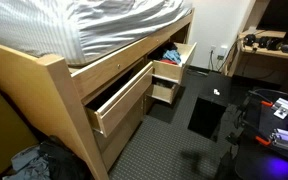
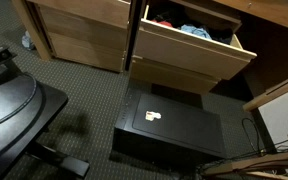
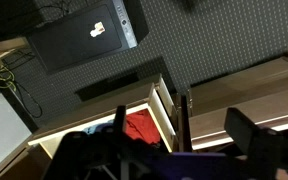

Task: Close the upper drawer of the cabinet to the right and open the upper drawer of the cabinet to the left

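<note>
Jaws in the wrist view are blurred dark shapes at the bottom edge. They look spread apart with nothing between them, hanging above the open drawer (image 3: 161, 110) and apart from it. This is the right cabinet's upper drawer, pulled well out and full of clothes, with a red cloth (image 3: 139, 127) heaped inside. Risk: cloth rides over the rim and jams the drawer before it seats, or an off-centre push on the front panel skews it and it sticks. A black box (image 2: 169, 125) sits on the carpet just in front of that drawer, so a low approach probably clips it. Farther off, the left cabinet's upper drawer (image 2: 79, 15) is pulled open. No handle can be made out, so the jaws may slip off the edge when pulling, or catch the lower drawer instead. Another open drawer (image 1: 119, 100) juts out to the side, and a wide swing between cabinets could strike it.
</note>
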